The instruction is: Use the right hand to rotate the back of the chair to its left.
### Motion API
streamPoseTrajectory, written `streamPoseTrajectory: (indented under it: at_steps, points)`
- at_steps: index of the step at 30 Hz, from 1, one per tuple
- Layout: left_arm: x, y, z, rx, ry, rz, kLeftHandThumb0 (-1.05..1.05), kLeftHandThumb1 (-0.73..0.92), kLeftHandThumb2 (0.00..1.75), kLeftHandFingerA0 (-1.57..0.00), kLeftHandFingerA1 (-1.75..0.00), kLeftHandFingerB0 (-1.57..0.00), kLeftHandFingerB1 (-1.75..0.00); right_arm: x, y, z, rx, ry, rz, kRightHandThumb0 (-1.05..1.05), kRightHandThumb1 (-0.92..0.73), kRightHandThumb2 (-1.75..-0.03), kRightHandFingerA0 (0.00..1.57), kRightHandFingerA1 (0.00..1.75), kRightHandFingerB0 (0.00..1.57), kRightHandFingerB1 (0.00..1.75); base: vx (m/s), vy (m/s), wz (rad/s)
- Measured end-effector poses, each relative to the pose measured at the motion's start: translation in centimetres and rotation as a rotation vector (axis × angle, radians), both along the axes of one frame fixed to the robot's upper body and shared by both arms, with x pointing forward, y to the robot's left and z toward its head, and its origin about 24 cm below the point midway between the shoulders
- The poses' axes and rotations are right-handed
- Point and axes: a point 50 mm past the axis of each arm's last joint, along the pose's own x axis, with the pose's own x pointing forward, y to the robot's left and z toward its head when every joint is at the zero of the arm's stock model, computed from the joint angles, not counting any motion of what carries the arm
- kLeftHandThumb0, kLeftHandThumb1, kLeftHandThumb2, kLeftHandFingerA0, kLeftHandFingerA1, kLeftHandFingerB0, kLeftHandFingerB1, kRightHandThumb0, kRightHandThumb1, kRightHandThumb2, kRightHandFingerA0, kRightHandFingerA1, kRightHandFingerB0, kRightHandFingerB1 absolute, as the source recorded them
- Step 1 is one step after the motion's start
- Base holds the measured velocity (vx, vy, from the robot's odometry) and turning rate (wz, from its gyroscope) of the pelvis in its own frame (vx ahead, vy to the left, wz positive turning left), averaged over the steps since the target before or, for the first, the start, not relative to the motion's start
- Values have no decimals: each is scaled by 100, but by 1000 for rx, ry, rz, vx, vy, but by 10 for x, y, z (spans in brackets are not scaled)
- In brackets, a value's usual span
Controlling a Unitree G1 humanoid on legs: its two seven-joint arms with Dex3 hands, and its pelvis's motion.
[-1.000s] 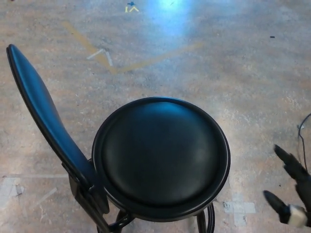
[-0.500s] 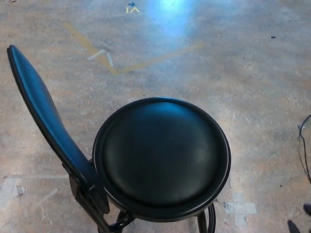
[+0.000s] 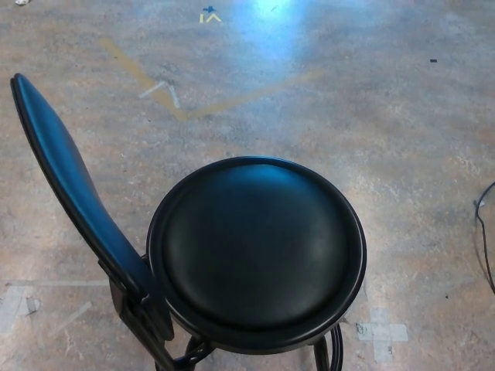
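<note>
A black chair fills the lower middle of the head view, its round padded seat (image 3: pixel 257 251) facing up. The curved black backrest (image 3: pixel 66 174) stands at the picture's left side of the seat, rising from a bracket (image 3: pixel 138 305) near the bottom left. Metal legs (image 3: pixel 329 352) show under the seat's front edge. Neither of my hands shows anywhere in the picture.
The chair stands on a worn concrete floor (image 3: pixel 402 116) with yellow painted lines (image 3: pixel 166 93) and pale tape marks (image 3: pixel 383 331). A thin black cable (image 3: pixel 481 232) loops at the right edge.
My right hand, seen at the lower right corner a second ago, has dropped out of the picture. The chair has not moved.
</note>
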Motion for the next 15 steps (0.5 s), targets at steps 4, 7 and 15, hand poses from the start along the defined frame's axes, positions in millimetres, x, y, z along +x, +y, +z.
streamPoseTrajectory:
  at_steps: [4,7,15]
  points:
    - [0,0,0,0,0,2,-44,74,62,-58,-49,-49,-42,-2,2,-2,24,20,-21,-105,-77,-96,0,146,0,117,0,0,0]
    - [0,0,0,0,-1,5,-43,76,62,-56,-48,-49,-43,-2,3,-3,46,24,-36,-105,-51,-130,10,95,11,82,0,0,0]
    - [-3,2,0,-1,1,23,-45,73,62,-56,-47,-50,-42,-4,9,-6,90,34,-67,-105,-52,-129,15,97,10,83,0,0,0]
